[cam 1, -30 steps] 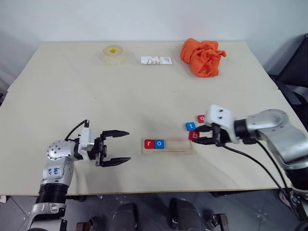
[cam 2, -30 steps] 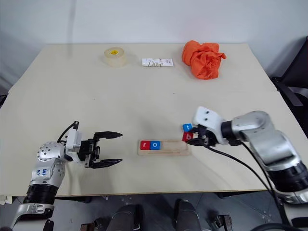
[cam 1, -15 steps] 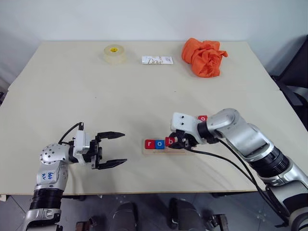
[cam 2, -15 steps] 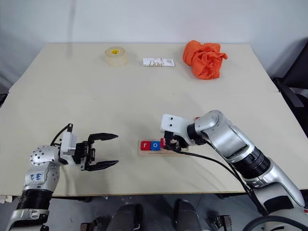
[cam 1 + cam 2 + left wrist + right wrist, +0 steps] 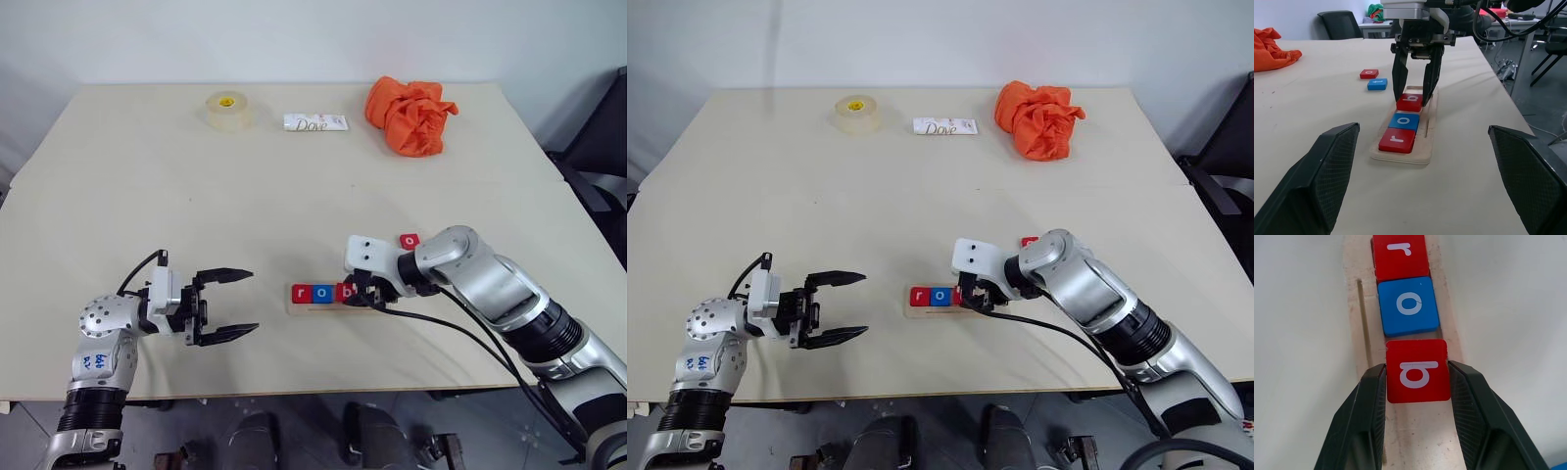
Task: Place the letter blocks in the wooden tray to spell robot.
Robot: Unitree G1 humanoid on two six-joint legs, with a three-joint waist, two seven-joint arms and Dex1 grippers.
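Red b block (image 5: 1417,370) pinched by right gripper (image 5: 1418,377), down in wooden tray (image 5: 1426,139) after red r (image 5: 1397,140), blue o (image 5: 1404,121). Left gripper (image 5: 231,305) spread wide, empty.

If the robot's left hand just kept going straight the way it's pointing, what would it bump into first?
Probably the wooden tray, at the end holding the red r block. The left gripper points level at it with open jaws, and the table between looks bare.

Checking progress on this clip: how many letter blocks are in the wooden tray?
3: r, blue o and b lie in the wooden tray, b between the right gripper fingers. Red o and t lie outside.
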